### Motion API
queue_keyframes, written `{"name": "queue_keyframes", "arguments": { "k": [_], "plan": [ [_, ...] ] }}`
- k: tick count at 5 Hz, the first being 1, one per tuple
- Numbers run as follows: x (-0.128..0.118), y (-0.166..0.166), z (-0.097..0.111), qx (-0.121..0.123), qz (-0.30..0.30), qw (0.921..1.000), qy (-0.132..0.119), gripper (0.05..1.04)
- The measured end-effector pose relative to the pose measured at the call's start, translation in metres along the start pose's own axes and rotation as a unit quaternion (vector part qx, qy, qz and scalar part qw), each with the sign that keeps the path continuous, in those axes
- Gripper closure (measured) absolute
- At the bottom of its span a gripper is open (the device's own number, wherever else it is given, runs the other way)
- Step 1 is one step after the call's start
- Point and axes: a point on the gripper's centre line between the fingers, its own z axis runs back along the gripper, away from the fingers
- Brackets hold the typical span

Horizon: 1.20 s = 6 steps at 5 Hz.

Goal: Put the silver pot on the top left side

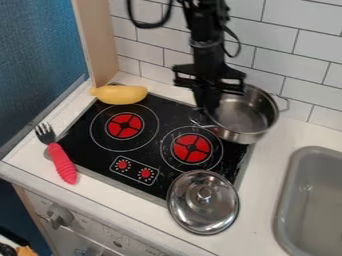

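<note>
While the gripper [208,103] was positioned at the left rim of the silver pot [244,116], its opening and any hold could not be determined — the pot sat at the far right of the stovetop [87,145], leaving the whole far-left transfer outstanding

The black gripper [208,106] hangs at the left rim of the silver pot [247,120], on the far right of the stovetop [93,155]. A yellow toy [120,94] lies far left, a fork [61,159] left, a lid [204,202] near right.
</note>
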Motion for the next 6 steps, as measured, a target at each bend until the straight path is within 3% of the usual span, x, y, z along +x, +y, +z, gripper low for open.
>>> {"name": "queue_keyframes", "arguments": {
  "k": [2,3,4,5,6],
  "plan": [
    [0.007,-0.003,-0.027,-0.006,0.003,0.9999,0.012,1.011],
    [0.007,-0.003,-0.031,-0.009,0.012,0.9999,0.004,1.008],
    [0.007,0.001,-0.032,0.02,-0.001,0.9998,-0.001,0.979],
    [0.004,-0.002,-0.032,0.013,-0.005,0.9999,0.006,0.814],
    [0.004,0.004,-0.029,0.014,0.012,0.9998,0.006,0.539]
  ]
}}
